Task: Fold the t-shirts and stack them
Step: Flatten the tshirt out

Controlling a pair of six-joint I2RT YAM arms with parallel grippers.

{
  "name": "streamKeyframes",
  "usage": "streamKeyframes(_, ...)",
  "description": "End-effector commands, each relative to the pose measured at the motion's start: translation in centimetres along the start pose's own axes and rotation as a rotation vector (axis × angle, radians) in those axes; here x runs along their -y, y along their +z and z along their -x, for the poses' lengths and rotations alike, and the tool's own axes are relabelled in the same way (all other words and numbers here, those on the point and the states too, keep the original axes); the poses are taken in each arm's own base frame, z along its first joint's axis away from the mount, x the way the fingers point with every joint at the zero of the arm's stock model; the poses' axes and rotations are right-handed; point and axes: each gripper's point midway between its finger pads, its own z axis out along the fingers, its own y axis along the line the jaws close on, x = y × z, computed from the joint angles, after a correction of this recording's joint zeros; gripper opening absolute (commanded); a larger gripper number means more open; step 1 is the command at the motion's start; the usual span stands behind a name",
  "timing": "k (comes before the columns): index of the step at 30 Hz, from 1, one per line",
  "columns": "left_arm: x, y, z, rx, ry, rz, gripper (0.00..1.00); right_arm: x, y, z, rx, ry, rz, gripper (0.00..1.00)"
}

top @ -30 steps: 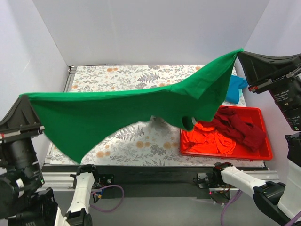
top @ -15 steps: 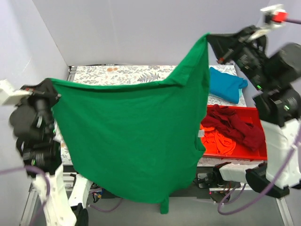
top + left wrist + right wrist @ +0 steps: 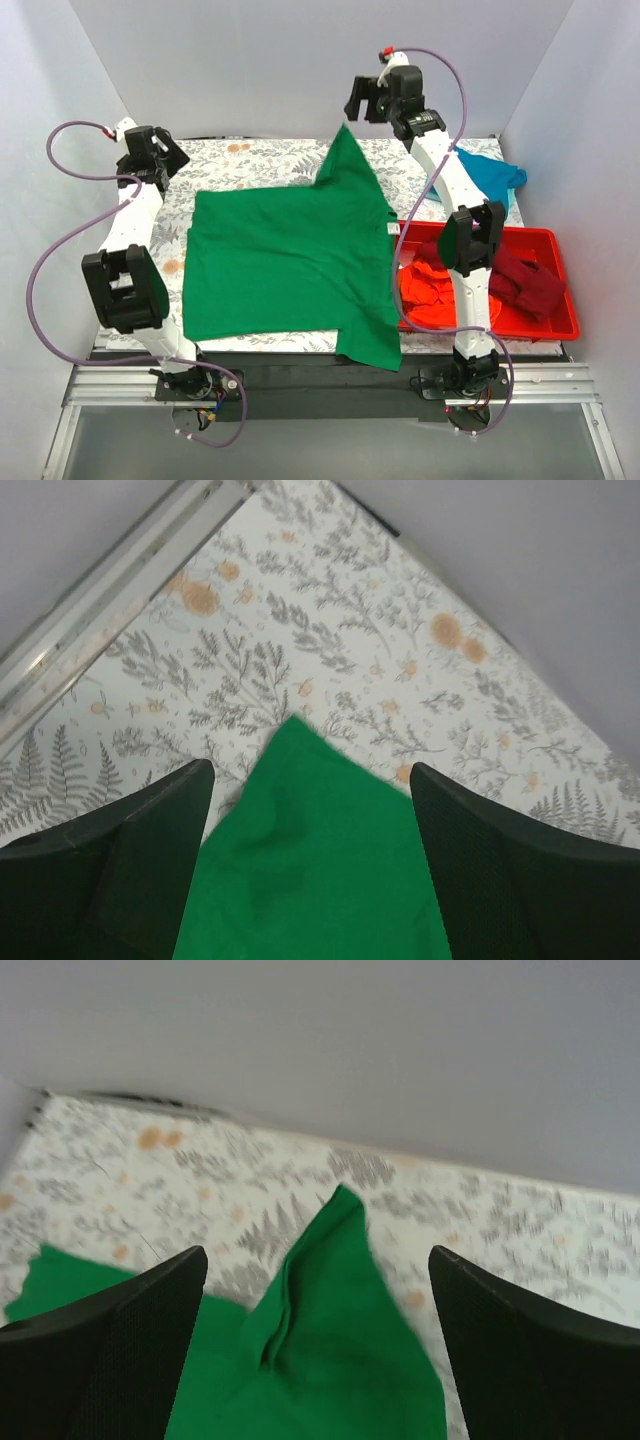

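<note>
The green t-shirt (image 3: 285, 260) lies spread over the flowered table (image 3: 250, 160), its near right part hanging over the front edge. One pointed corner reaches back toward my right gripper (image 3: 355, 108), which hangs open above it. In the right wrist view that creased corner (image 3: 340, 1340) lies below the open right gripper (image 3: 318, 1255), untouched. My left gripper (image 3: 168, 158) is open at the back left, over the shirt's other corner (image 3: 310, 870); the left gripper (image 3: 310, 772) holds nothing. The teal t-shirt (image 3: 490, 180) lies at the back right. The orange-red t-shirt (image 3: 435, 292) and the maroon t-shirt (image 3: 520, 275) sit in the tray.
A red plastic tray (image 3: 565, 328) stands at the front right of the table, next to the green shirt's edge. White walls close in the back and both sides. A metal rail (image 3: 120, 575) runs along the table's left border.
Both grippers have opened and let go of the green t-shirt, which dropped from hanging stretched in the air to lying on the table. Both arms have swung toward the back.
</note>
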Motion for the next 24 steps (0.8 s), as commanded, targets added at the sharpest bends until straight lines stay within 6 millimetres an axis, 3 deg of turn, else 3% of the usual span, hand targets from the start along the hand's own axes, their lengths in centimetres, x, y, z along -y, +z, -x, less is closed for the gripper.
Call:
streamKeyframes(1,1.6,-2.2,5.1,0.127,0.018,-0.045,0.79,-1.0,-3.5,5.7,0.137,-0.027,0.021,0.98)
streamKeyframes(2,1.4,-2.5,4.3,0.114,0.024,-0.042,0.81,-0.3,-3.1,2.5,0.067,-0.022,0.011,0.98)
streamKeyframes(3,1.4,-3.1,4.1,0.107,0.024,-0.052,0.82,-0.2,-3.5,1.9,0.060,-0.027,0.010,0.98)
streamKeyframes(4,1.5,-4.2,4.2,0.111,0.021,-0.070,0.83,-0.6,-5.1,2.8,0.076,-0.031,0.016,0.98)
streamKeyframes(5,1.5,-4.7,3.7,0.097,0.019,-0.080,0.83,-0.2,-5.2,0.4,0.023,-0.024,0.007,0.98)
streamKeyframes(6,0.9,-4.9,1.7,0.048,0.028,-0.074,0.83,-0.6,-5.8,-0.1,0.008,-0.028,0.022,0.98)
streamKeyframes(7,1.2,-6.1,1.4,0.041,0.028,-0.103,0.83,-1.7,-7.2,0.4,0.017,-0.037,0.041,0.98)
streamKeyframes(8,1.2,-6.5,0.4,0.020,0.031,-0.112,0.83,-2.1,-7.8,-0.5,-0.002,-0.042,0.048,0.98)
streamKeyframes(9,0.5,-6.6,-2.2,-0.037,0.041,-0.105,0.83,-2.1,-8.1,-2.7,-0.046,-0.047,0.038,0.98)
streamKeyframes(11,0.5,-7.4,-4.5,-0.096,0.037,-0.143,0.83,-4.7,-9.6,-4.1,-0.069,-0.083,0.066,0.98)
streamKeyframes(13,0.3,-7.5,-8.0,-0.179,0.040,-0.159,0.82,-5.6,-10.2,-7.4,-0.133,-0.102,0.055,0.98)
streamKeyframes(14,0.3,-7.5,-9.1,-0.207,0.044,-0.166,0.81,-7.6,-10.9,-8.5,-0.151,-0.111,0.089,0.98)
streamKeyframes(19,2.0,-7.4,-15.5,-0.326,0.114,-0.169,0.80,-9.9,-11.2,-17.5,-0.331,-0.089,0.094,0.98)
streamKeyframes(22,3.1,-7.0,-18.1,-0.364,0.136,-0.182,0.80,-10.3,-10.7,-21.4,-0.430,-0.038,0.095,0.98)
streamKeyframes(24,3.6,-6.7,-19.1,-0.393,0.137,-0.191,0.80,-10.7,-10.7,-22.9,-0.476,0.000,0.111,0.96)
